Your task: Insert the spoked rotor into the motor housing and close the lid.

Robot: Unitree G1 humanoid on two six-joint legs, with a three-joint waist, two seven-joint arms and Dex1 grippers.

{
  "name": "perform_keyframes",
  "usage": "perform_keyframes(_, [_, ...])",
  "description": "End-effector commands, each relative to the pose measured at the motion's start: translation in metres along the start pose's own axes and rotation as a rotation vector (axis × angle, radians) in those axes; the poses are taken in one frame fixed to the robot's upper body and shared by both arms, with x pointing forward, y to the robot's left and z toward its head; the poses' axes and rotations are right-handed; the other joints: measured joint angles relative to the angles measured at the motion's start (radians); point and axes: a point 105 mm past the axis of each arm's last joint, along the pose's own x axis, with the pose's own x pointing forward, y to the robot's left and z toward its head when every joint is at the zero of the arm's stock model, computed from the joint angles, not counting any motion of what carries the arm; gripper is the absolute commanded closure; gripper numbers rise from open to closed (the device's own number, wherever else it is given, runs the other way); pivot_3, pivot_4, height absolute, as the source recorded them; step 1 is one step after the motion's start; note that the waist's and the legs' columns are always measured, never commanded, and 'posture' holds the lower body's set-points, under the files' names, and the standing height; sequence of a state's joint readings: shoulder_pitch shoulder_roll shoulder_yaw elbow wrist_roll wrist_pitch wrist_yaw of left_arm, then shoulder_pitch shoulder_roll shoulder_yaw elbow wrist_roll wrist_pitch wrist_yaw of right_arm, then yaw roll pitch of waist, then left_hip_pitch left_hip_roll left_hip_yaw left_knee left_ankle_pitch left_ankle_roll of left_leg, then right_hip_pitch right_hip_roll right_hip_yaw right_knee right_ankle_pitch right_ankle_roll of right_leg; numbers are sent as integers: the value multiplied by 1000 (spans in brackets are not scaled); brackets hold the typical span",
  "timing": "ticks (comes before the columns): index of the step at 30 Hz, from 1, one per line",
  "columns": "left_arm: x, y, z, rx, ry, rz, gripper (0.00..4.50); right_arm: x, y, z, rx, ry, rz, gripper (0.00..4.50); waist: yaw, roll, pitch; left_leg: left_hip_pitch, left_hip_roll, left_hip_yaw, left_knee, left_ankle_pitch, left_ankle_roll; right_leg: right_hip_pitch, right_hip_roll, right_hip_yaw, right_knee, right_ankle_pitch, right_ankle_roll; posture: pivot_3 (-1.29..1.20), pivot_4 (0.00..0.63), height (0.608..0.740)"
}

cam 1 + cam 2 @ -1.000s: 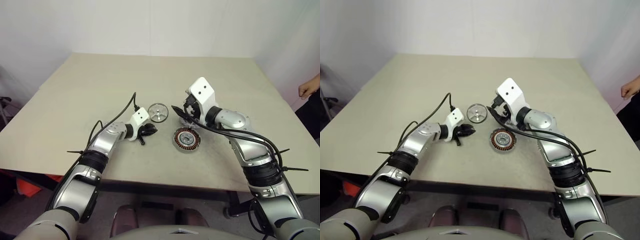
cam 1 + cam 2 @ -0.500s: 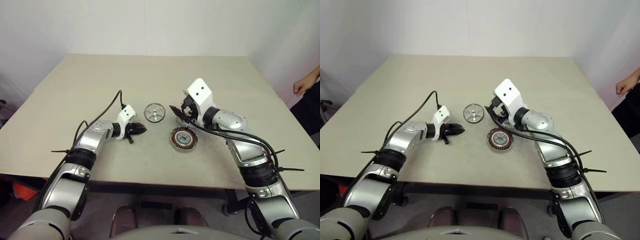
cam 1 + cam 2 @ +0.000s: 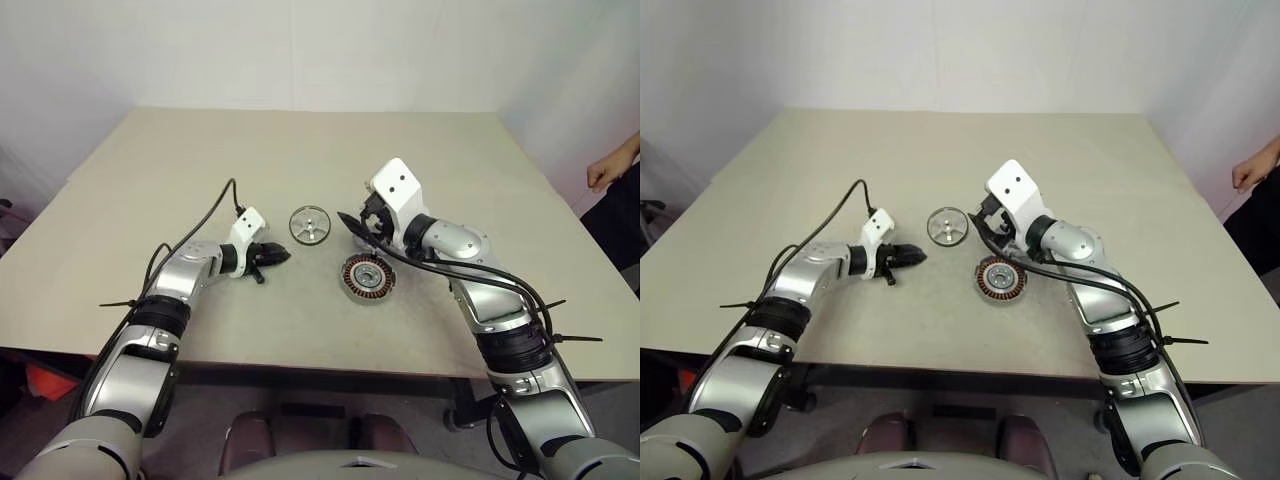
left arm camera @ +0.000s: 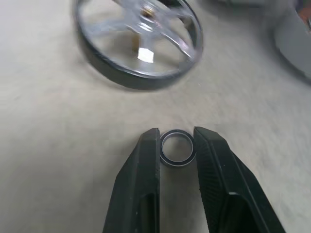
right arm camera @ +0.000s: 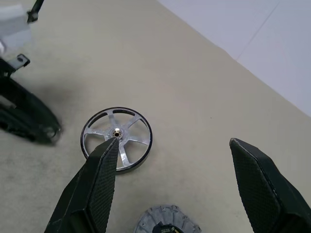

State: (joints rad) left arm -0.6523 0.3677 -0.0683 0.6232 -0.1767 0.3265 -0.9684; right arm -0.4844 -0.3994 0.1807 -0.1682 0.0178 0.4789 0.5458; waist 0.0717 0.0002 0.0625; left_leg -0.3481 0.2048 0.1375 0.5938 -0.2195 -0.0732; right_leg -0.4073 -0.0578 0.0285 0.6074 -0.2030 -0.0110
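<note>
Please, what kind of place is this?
Probably a robot test room or lab: a plain beige table against bare white walls, with only motor parts on it, a rotor and a housing.

No lettering, label, brand mark, number or sign can be read on anything in these views.

On the beige table (image 3: 150,170) lie the spoked rotor (image 3: 311,224) and, nearby, the motor housing (image 3: 369,279).
</note>
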Motion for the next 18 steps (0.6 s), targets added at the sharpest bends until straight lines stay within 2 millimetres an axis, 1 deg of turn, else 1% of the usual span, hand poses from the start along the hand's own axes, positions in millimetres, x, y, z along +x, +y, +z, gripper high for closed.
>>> perform_keyframes(1, [-9, 6, 35, -47, -123, -2, 3807, 2, -1, 13, -29, -45, 0, 398, 0, 0, 0, 0, 0, 0, 0, 0, 0, 0, 0, 0, 0, 0, 0, 0, 0, 740])
perform_keyframes(5, [-13, 2, 35, -64, -110, -38, 3807, 3, 0, 13, -30, -46, 3, 398, 0, 0, 0, 0, 0, 0, 0, 0, 0, 0, 0, 0, -1, 0, 0, 0, 0, 740])
perform_keyframes(6, [-13, -1, 32, -58, -95, -52, 3807, 3, 0, 13, -30, -46, 4, 398, 0, 0, 0, -1, 0, 0, 0, 0, 0, 0, 0, 0, -1, 0, 0, 0, 0, 740])
perform_keyframes(7, [-10, -9, 32, -46, -80, -93, 3807, 3, 0, 13, -32, -46, 3, 398, 0, 0, 0, -1, 0, 0, 0, 0, 0, 0, 0, -1, -1, 0, 0, 0, 0, 740])
perform_keyframes(10, [1, -33, 32, -8, -45, -211, 3807, 3, -3, 13, -39, -41, -9, 398, 2, 0, 0, -1, 0, 0, 0, 0, 0, 0, 0, -1, -1, 0, 0, 0, 0, 740])
perform_keyframes(13, [17, -52, 30, 67, 1, -293, 3807, -1, -19, 13, -38, -34, -77, 398, 8, 0, 0, 0, 0, 0, 0, 0, 0, 0, -1, -1, -1, 0, 0, 0, 0, 740])
perform_keyframes(15, [28, -61, 29, 116, 21, -331, 3807, -5, -28, 11, -38, -24, -113, 398, 11, 0, 0, 0, 0, 0, 0, 0, 0, 0, -1, 0, -1, 0, 0, 0, 0, 740])
perform_keyframes(18, [41, -71, 32, 189, 29, -364, 3807, -11, -33, 7, -43, -10, -138, 398, 17, 0, 1, -1, 0, 0, 0, 0, 0, 0, 0, 0, -1, 0, 0, 0, 0, 740])
